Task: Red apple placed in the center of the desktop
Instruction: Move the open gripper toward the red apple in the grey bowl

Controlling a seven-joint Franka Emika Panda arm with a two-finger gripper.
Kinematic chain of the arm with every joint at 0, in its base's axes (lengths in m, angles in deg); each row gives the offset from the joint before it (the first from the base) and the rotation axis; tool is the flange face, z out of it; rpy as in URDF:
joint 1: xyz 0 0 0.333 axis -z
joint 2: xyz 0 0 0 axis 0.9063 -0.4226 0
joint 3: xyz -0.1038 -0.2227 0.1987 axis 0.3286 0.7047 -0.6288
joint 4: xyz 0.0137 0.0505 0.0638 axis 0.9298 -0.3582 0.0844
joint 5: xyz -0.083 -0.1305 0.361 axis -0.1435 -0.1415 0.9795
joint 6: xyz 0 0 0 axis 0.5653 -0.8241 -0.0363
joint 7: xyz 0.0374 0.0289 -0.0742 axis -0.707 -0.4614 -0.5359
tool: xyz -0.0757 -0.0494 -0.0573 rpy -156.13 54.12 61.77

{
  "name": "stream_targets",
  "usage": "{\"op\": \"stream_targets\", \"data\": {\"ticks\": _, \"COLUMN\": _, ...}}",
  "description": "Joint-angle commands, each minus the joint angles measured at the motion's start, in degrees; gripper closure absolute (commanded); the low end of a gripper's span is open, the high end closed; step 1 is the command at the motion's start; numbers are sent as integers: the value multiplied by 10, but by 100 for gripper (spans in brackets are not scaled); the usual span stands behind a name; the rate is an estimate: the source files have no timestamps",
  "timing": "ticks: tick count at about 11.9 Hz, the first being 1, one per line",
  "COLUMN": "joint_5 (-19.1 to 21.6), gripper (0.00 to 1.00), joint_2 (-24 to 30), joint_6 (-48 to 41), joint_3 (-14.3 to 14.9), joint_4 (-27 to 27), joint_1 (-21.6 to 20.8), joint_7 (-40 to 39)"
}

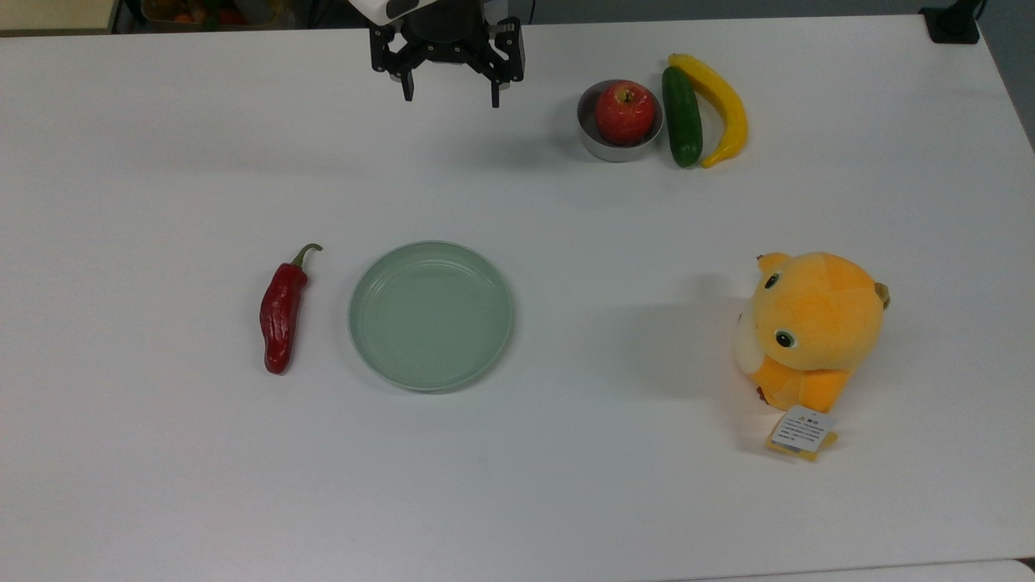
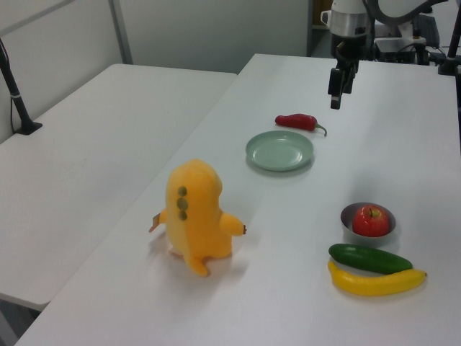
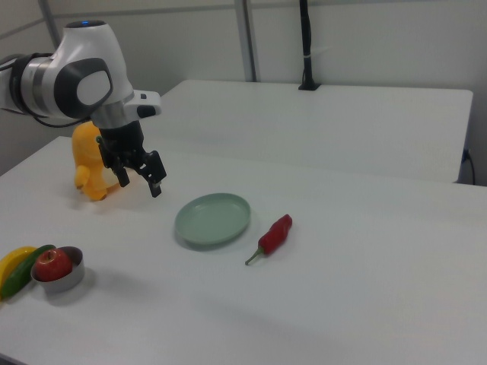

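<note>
Hand (image 1: 449, 90) open and empty above the white worktop (image 1: 566, 485), well apart from the red apple (image 1: 625, 112) sitting in a small metal bowl (image 1: 594, 141) beside the cucumber (image 1: 682, 115) and banana (image 1: 722, 103), apparently not yet fetched for the centre.

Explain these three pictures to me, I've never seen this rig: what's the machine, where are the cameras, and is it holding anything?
It is a single robot arm with a two-finger claw, open and empty, hanging above the desktop. The top view looks down from above; the left and right views look across the table from opposite sides. On the table lie a red apple in a small metal bowl, a cucumber, a banana, a green plate, a red chili and an orange plush toy.
</note>
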Motion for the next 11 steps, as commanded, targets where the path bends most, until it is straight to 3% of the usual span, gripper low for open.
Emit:
{"op": "stream_targets", "data": {"ticks": 1, "joint_5": 6, "gripper": 0, "joint_2": -9, "joint_6": -6, "joint_3": 9, "joint_4": 0, "joint_1": -15, "joint_7": -28}}
{"op": "stream_targets", "data": {"ticks": 9, "joint_5": 7, "gripper": 0, "joint_2": -5, "joint_6": -6, "joint_3": 0, "joint_4": -8, "joint_1": -16, "joint_7": -29}}
{"op": "stream_targets", "data": {"ticks": 11, "joint_5": 8, "gripper": 0, "joint_2": 0, "joint_6": -7, "joint_3": -23, "joint_4": -18, "joint_1": -15, "joint_7": -26}}
